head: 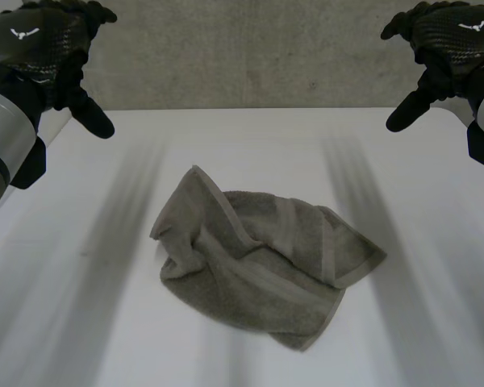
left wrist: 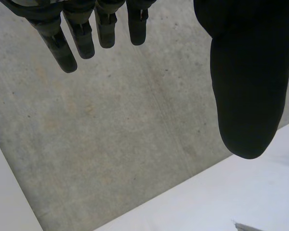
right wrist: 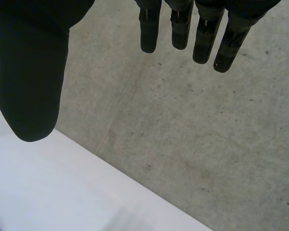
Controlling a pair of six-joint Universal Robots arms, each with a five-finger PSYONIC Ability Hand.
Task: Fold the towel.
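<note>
On the middle of the white tabletop [head: 250, 145], a grey towel [head: 258, 258] lies crumpled, folding not yet begun. At the far corners, the left robot hand [head: 44, 40] and the right robot hand [head: 448, 36] hover with fingers relaxed, holding nothing.

Room: the white bench [head: 73, 322] lay open on every side of the towel [head: 262, 262].
In the way: just the crumpled towel, lumped in the middle.
</note>
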